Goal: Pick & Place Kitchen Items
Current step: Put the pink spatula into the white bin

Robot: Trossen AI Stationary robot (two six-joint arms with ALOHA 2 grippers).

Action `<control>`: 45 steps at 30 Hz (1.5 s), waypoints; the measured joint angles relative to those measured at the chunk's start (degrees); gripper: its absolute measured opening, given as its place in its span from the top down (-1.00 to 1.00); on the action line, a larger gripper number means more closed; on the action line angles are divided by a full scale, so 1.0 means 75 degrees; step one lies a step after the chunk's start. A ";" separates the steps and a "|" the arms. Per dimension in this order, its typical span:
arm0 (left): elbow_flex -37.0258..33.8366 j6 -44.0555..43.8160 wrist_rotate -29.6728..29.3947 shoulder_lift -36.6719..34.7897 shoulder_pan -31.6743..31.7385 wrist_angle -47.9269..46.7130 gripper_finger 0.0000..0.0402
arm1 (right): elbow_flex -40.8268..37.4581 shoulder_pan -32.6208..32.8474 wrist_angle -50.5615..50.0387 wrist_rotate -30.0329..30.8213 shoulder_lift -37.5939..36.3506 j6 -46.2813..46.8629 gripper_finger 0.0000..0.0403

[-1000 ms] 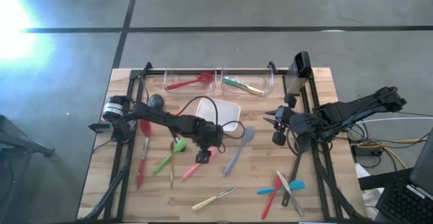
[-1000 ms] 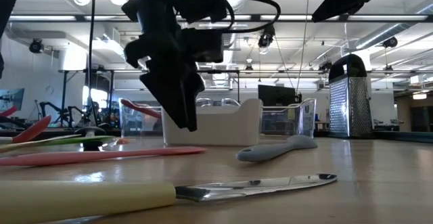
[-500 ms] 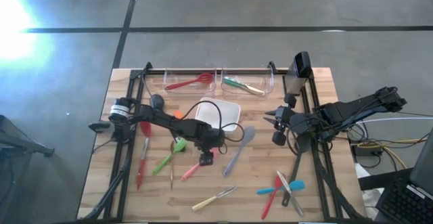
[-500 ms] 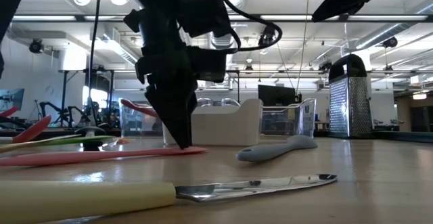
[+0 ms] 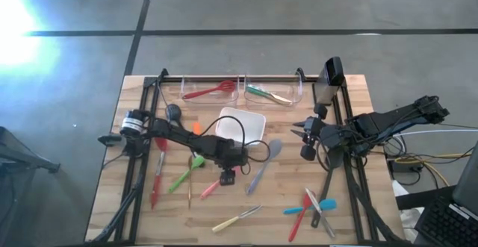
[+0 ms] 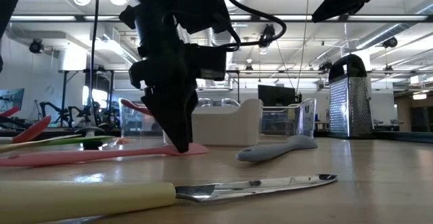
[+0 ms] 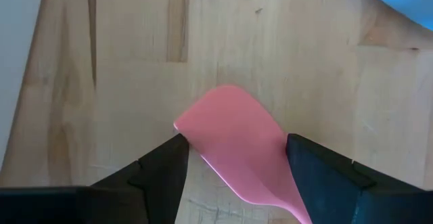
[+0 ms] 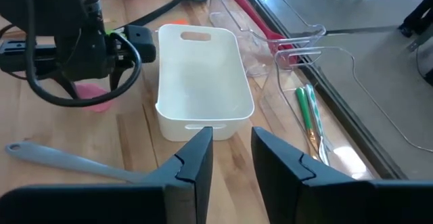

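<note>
- Pink spatula [image 7: 237,143] lies flat on the wooden table [image 5: 351,224], near the middle, just in front of the white dish [image 5: 240,124]; its blade end sits between the left gripper's [image 7: 233,158] two dark fingers.
- Left gripper's fingers are spread wide, one on each side of the blade, tips down at the tabletop in the low view; whether they touch the spatula cannot be told.
- Right gripper [image 8: 230,153] hovers by the table's right side, pointing toward the dish, fingers a little apart and holding nothing.
- Grey spatula [image 5: 264,165] lies just right of the pink one; a cream-handled knife [image 6: 169,193] lies nearer the front edge.
- No brand, label or readable writing shows on any item.
</note>
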 joint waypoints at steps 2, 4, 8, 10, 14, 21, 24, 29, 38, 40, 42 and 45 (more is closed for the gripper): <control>0.0000 0.0175 -0.0043 0.0006 -0.0014 -0.0034 -0.26 | 0.0000 0.0000 -0.0002 0.0000 0.0000 -0.0001 0.55; -0.0004 0.0192 -0.0034 0.0009 -0.0014 -0.0040 -0.25 | 0.0000 0.0003 0.0000 0.0002 0.0000 -0.0032 0.57; -0.0006 0.0047 0.0000 0.0014 -0.0014 -0.0046 -0.13 | 0.0000 0.0003 -0.0003 0.0003 0.0000 -0.0052 0.61; -0.0009 -0.0093 0.0036 0.0014 -0.0014 -0.0050 0.00 | 0.0000 0.0003 -0.0003 0.0005 0.0000 -0.0057 0.63; -0.0012 -0.0404 0.0171 0.0014 -0.0014 -0.0046 0.35 | 0.0000 0.0003 -0.0003 0.0009 0.0000 -0.0087 0.64; -0.0019 -0.0703 0.0840 0.0014 0.0019 0.0192 0.88 | 0.0000 0.0003 -0.0003 0.0012 0.0000 -0.0087 0.58; 0.0039 -0.0709 0.1023 0.0014 0.0035 0.0234 0.88 | 0.0000 0.0003 -0.0003 0.0011 0.0000 -0.0087 0.56; 0.0616 -0.0330 0.1164 0.0014 0.0038 -0.0447 0.88 | 0.0000 0.0003 -0.0003 0.0011 0.0000 -0.0087 0.55; 0.2762 0.1461 0.0596 -0.0084 0.0088 -0.2754 0.88 | 0.0000 0.0006 -0.0035 0.0009 0.0000 -0.0086 0.64; 0.3199 0.2099 -0.0219 -0.0073 0.0107 -0.3138 0.88 | 0.0000 0.0006 -0.0064 0.0009 0.0000 -0.0085 0.66; 0.3584 0.2697 -0.1085 -0.0064 0.0159 -0.3573 0.88 | 0.0000 0.0006 -0.0061 0.0009 0.0000 -0.0085 0.66; 0.4082 0.3644 -0.2342 -0.0073 0.0314 -0.3746 0.88 | 0.0000 0.0006 -0.0060 0.0006 0.0000 -0.0085 0.65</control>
